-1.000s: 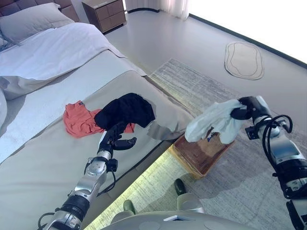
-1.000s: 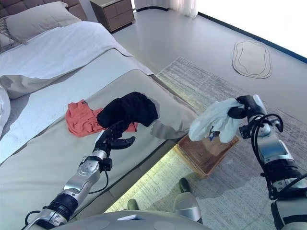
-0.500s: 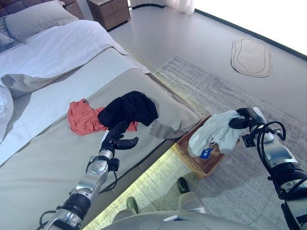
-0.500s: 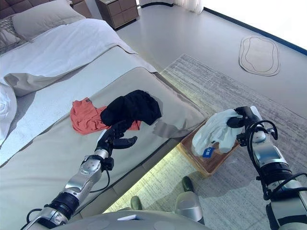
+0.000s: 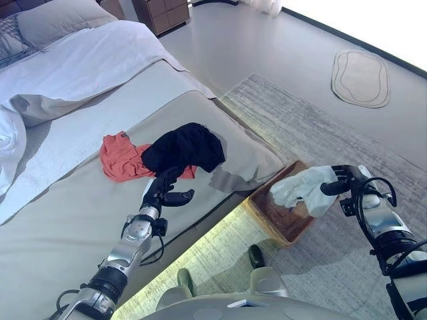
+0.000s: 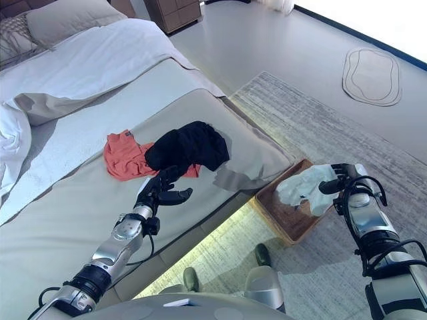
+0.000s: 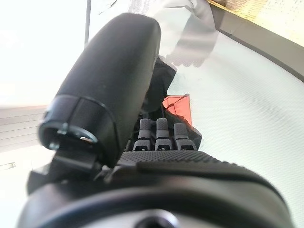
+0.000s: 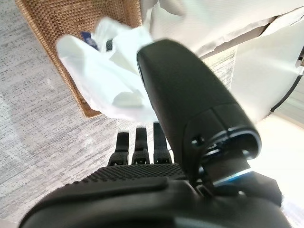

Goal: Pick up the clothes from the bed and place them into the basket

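My right hand [image 5: 341,187] is opening to let go of a white garment [image 5: 303,189] low over the wicker basket [image 5: 275,216], which stands on the floor beside the bed. The cloth hangs over the basket's far side, as the right wrist view shows the garment [image 8: 108,78] above the basket [image 8: 71,28]. On the bed lie a black garment [image 5: 184,147] and an orange garment [image 5: 120,157], partly under the black one. My left hand [image 5: 163,191] is open over the bedcover, just short of the black garment's near edge.
The bed [image 5: 60,220] has a beige cover, a white duvet [image 5: 80,60] and pillows at its head. A wooden nightstand [image 5: 162,11] stands beyond it. A grey rug [image 5: 320,133] lies under the basket, and a small oval mat [image 5: 361,79] lies farther off.
My right hand has come down with the white garment, from well above the basket to just over it. The camera has shifted a little. My left hand has stayed where it was.
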Robot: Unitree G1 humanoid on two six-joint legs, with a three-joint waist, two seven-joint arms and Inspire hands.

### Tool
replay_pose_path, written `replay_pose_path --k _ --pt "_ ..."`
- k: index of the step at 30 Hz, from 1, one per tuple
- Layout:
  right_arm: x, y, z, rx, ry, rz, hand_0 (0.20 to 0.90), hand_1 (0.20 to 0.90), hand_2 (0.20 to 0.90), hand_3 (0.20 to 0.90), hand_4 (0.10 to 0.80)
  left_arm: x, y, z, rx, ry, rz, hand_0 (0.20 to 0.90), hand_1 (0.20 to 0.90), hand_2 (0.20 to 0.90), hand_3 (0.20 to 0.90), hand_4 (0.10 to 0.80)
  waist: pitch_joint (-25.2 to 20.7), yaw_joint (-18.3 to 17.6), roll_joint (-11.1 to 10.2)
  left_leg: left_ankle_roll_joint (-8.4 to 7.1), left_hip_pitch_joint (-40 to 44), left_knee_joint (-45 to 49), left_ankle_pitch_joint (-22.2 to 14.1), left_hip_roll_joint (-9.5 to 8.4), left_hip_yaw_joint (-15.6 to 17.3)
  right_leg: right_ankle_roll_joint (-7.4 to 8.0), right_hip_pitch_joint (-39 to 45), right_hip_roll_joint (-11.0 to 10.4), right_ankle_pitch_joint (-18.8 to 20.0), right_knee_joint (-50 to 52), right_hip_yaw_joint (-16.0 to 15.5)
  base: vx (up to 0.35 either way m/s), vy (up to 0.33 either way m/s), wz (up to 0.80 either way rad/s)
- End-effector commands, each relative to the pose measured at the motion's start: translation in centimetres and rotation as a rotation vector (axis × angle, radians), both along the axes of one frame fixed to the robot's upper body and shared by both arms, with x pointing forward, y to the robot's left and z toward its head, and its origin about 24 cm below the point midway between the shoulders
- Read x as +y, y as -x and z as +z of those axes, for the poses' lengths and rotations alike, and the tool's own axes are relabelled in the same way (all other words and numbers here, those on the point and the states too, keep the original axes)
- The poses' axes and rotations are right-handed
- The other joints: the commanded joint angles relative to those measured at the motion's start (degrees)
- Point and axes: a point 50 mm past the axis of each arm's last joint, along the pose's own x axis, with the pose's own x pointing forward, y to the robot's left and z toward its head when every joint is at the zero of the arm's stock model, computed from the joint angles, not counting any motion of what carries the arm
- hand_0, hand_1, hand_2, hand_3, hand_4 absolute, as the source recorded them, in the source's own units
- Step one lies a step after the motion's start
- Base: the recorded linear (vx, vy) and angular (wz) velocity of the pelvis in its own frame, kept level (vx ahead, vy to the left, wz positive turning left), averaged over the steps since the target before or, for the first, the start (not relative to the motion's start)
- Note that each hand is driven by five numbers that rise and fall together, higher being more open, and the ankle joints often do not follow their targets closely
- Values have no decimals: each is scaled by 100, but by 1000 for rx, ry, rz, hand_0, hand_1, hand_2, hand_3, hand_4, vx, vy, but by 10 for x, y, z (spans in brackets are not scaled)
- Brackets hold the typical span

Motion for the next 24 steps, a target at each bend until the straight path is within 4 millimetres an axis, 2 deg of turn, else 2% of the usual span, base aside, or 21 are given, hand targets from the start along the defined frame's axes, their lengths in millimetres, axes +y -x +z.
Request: replay_pose_path --k 1,8,11,12,13,15,22,24 --pt "1 -33 55 -210 143 47 900 900 900 900 800 -10 -30 41 -213 -36 -72 900 900 900 900 800 -157 142 -150 -134 187 33 -257 351 -227 -77 -17 -212 0 364 -239 0 0 0" --pt "11 -42 74 -290 176 99 900 900 900 900 800 -11 -30 42 -212 -27 -58 900 900 900 900 800 -140 187 -139 -128 168 33 -245 339 -310 -99 12 -221 -24 371 -285 7 6 4" --pt "22 -52 96 -372 215 155 900 900 900 900 800 -10 -29 40 -208 -27 -47 900 900 900 900 800 -139 257 -155 -131 149 33 -228 333 -382 -118 31 -225 -34 371 -339 15 0 7" --pt "30 -58 110 -426 245 180 900 900 900 900 800 -9 -28 39 -205 -24 -39 900 900 900 900 800 -149 311 -167 -127 133 33 -212 328 -429 -129 51 -231 -43 366 -380 24 -5 9" --pt "31 -58 111 -430 247 181 900 900 900 900 800 -9 -28 39 -205 -24 -38 900 900 900 900 800 -147 309 -168 -127 131 33 -211 326 -437 -130 55 -233 -45 366 -388 41 -12 11" --pt "50 -66 138 -547 305 243 900 900 900 900 800 -8 -27 38 -202 -25 -20 900 900 900 900 800 -175 428 -201 -115 44 33 -146 300 -553 -149 47 -243 -21 349 -470 23 -21 13" --pt "90 -75 187 -759 401 379 900 900 900 900 800 -2 -24 38 -217 -48 -11 900 900 900 900 800 -233 738 -251 -79 -133 33 -91 243 -888 -180 81 -289 -121 386 -715 44 -18 22" --pt "98 -77 195 -769 421 422 900 900 900 900 800 -2 -24 39 -223 -45 -13 900 900 900 900 800 -254 845 -262 -67 -176 33 -80 211 -989 -189 90 -309 -162 413 -796 104 -2 31"
